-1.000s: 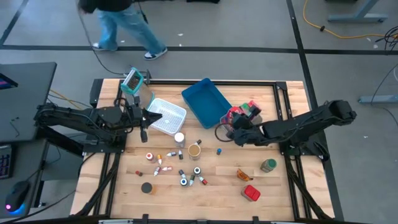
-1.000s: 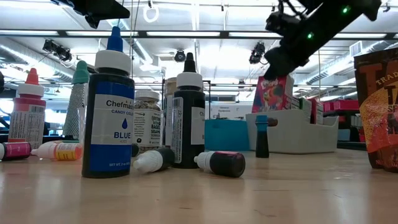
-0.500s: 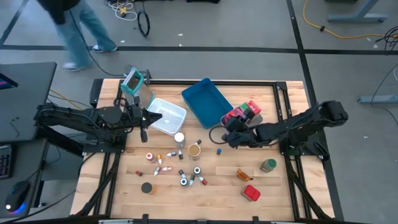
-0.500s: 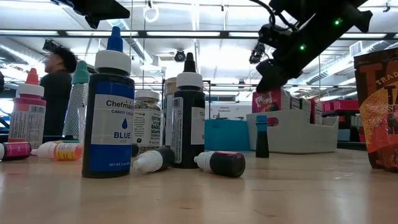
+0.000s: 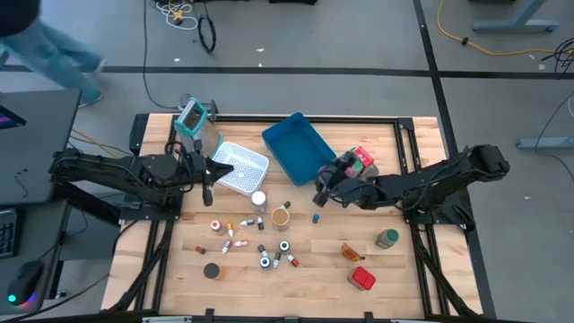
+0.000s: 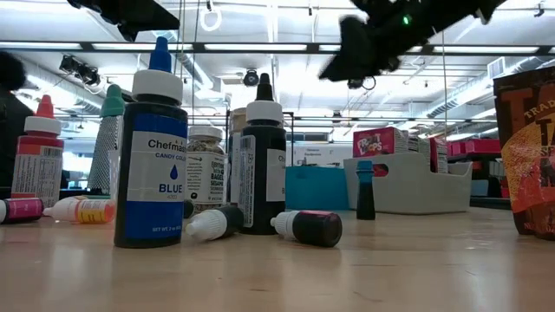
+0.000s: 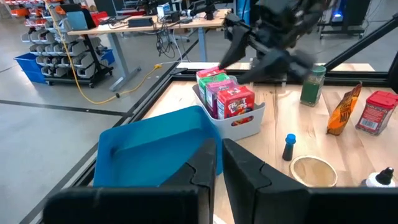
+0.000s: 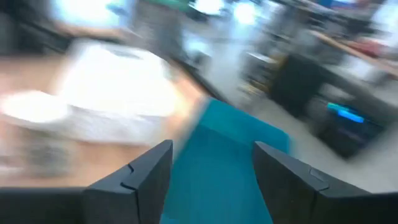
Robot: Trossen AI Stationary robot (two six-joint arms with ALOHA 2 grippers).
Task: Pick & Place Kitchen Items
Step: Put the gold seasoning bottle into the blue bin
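My right gripper (image 5: 320, 187) hangs open and empty above the table, just left of the grey bin (image 5: 357, 170); the right wrist view shows its fingers spread (image 8: 211, 180). Red and pink packets (image 7: 225, 98) stand upright in that bin. Small bottles (image 5: 260, 242) lie and stand on the wood in the middle. Near them are an open jar (image 5: 281, 216), a blue-capped bottle (image 5: 316, 217), a green-lidded jar (image 5: 387, 239), an orange packet (image 5: 352, 253) and a red tin (image 5: 361, 279). My left gripper (image 5: 208, 190) waits shut at the white mesh basket's (image 5: 240, 167) left edge.
A blue tray (image 5: 298, 145) lies slanted at the far middle, between basket and bin. A teal device (image 5: 192, 117) stands at the far left corner. Bare wood shows along the near edge. A person (image 5: 45, 45) is on the floor beyond the far left.
My right gripper has opened and let go of a pink packet, which has sunk into the grey bin and stands there. The gripper has then risen, tipped up toward level and drawn off toward the table's left. A person has walked leftward behind the table.
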